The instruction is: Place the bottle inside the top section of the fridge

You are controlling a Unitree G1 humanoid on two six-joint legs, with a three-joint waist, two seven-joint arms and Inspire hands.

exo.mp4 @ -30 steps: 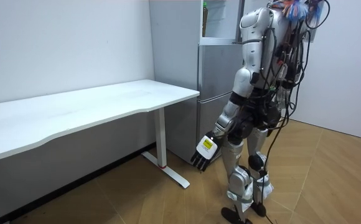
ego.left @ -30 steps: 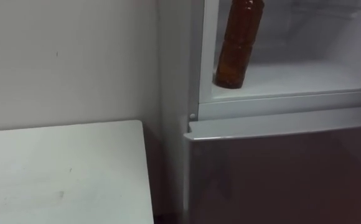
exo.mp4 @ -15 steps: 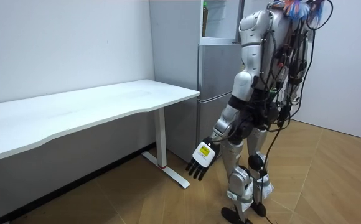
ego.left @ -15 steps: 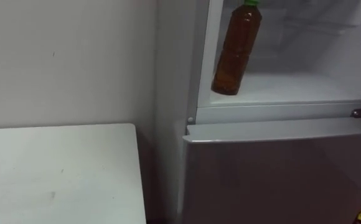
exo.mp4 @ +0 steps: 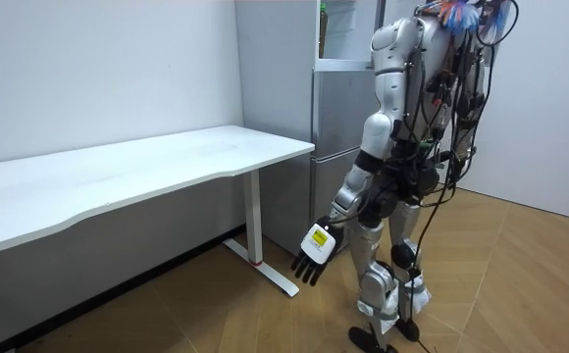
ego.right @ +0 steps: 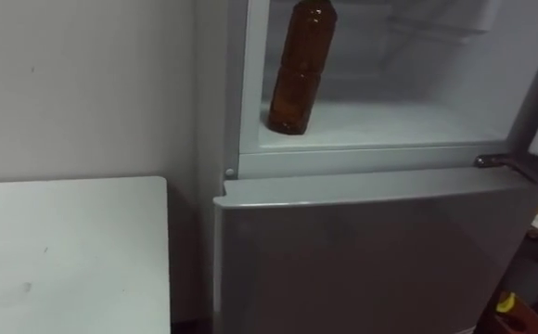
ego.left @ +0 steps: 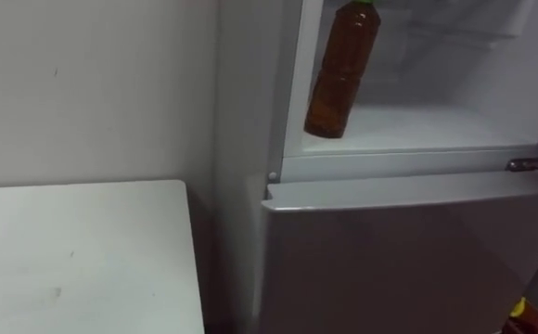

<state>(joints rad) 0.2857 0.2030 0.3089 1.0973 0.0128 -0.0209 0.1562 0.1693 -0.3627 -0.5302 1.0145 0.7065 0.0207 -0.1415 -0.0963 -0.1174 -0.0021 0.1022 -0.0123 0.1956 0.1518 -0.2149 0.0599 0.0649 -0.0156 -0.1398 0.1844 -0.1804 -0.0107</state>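
While the brown bottle is standing upright at the left front of the upper fridge shelf, the robot's left hand is hanging well below it, near the white table, fingers loosely spread and holding nothing.

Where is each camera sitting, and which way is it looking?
Left eye view: on the robot's head, looking down at the bottle standing in the open upper fridge, white table at left.
Right eye view: beside it, same scene from slightly further right.
Room view: off in the room behind the robot, seeing its body from the shoulders down facing the fridge, left robot hand hanging open.
Shared: all three show the fridge and table.
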